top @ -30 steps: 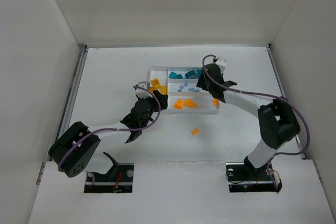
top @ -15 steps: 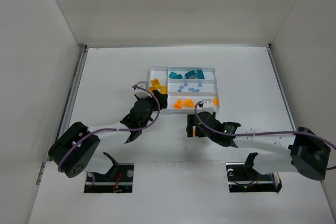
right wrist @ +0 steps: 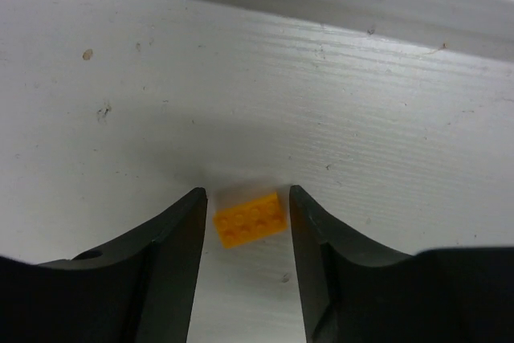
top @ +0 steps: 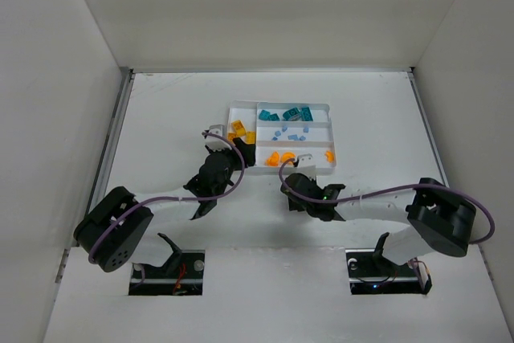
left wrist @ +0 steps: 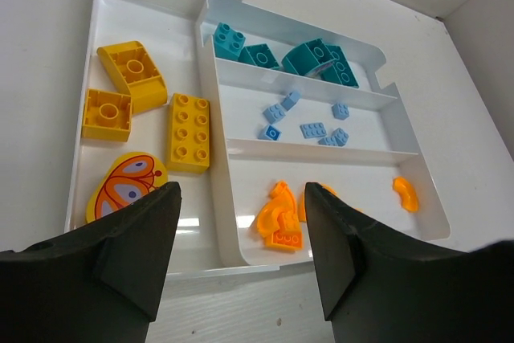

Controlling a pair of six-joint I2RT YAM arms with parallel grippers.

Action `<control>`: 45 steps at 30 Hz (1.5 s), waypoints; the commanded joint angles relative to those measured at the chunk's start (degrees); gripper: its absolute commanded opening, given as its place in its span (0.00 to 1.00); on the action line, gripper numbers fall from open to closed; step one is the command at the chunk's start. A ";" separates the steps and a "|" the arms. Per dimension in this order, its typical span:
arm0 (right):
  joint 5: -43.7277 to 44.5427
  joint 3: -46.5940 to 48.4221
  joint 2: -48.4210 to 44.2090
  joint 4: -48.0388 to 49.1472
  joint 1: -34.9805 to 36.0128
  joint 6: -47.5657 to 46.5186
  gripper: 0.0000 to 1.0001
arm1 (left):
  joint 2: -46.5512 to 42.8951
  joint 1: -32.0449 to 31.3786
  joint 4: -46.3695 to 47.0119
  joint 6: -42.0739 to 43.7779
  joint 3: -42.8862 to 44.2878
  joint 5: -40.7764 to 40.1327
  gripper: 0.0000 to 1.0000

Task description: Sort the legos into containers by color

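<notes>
A white bench (top: pixel 161 118) is seen from above, with white walls around it. Two arms are stretched out over it. The left arm (top: pixel 161 202) is reached toward the near left corner of the tray (left wrist: pixel 210 110). The right arm (top: pixel 377 206) is bent low across the bench, just in front of the tray.

The tray is laid flat on the bench. It is split into one tall part on the left and three long parts on the right.

The left gripper (left wrist: pixel 241 198) is held above the near edge of the tray. Its fingers are spread wide apart and nothing is held in them.

The right gripper (right wrist: pixel 247 206) is down at the bench. Its fingers are a little apart, one on each side of a small orange brick (right wrist: pixel 249 218). The brick is lying flat on the bench, outside the tray. A thin gap is seen on each side of it.

Yellow legos (left wrist: pixel 132 74) are laid in the tall part, along with a piece with a butterfly (left wrist: pixel 124 190) on it. Teal legos (left wrist: pixel 321 58) are found in the far long part. Light blue legos (left wrist: pixel 313 128) are in the middle one. Orange legos (left wrist: pixel 277 214) are in the near one.
</notes>
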 commanded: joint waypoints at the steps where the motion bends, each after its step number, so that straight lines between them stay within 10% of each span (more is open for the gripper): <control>1: 0.03 1.33 0.74 -0.55 0.92 0.27 0.49 | -1.76 0.23 3.80 0.76 -1.08 -1.28 0.61; 9: 0.04 0.62 -1.11 -2.49 2.15 2.55 0.65 | -3.16 0.59 3.80 0.67 -1.95 -3.66 0.61; 18: 0.38 0.71 -1.11 -2.31 2.67 3.61 0.35 | -6.41 1.81 3.80 -0.29 -4.50 -9.18 0.66; 21: 1.09 1.67 -3.91 -2.31 2.67 3.70 0.33 | -7.64 2.17 3.98 -0.65 -5.64 -12.52 0.73; 24: 1.09 3.17 -7.78 -0.39 0.05 2.04 0.32 | -8.87 2.52 3.98 -1.35 -6.52 -14.20 1.00; 32: -2.16 7.47 -5.95 9.02 -14.36 -3.86 0.33 | -9.14 3.22 3.27 -2.14 -6.70 -15.44 1.00; 40: -1.37 9.24 -3.73 13.68 -20.26 -2.81 0.75 | -8.00 3.22 2.04 -2.14 -5.91 -15.79 1.00; 45: 2.30 4.07 -14.52 13.16 -19.57 -2.81 0.84 | -7.47 2.87 -0.06 -2.67 -5.03 -18.50 1.00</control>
